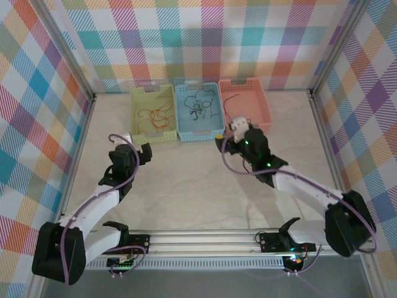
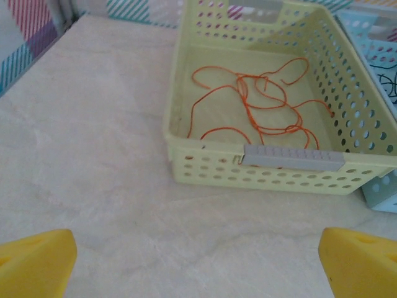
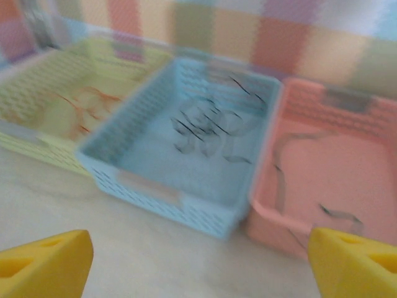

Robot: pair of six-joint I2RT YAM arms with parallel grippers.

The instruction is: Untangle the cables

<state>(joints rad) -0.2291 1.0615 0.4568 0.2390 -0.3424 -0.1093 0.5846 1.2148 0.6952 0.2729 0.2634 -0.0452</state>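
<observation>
Pale table (image 1: 205, 192), three baskets (image 1: 200, 138). Red cables (image 2: 260, 105), black cables (image 1: 198, 107) and dark cables (image 3: 279, 180) lie looped, no clear axis. Left gripper (image 2: 198, 261) and right gripper (image 3: 198, 261) gape, empty.

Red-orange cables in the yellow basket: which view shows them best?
Left wrist: close and sharp, each loop of the red-orange cables traceable inside the yellow basket. Top external shows them tiny; right wrist, blurred streaks.
</observation>
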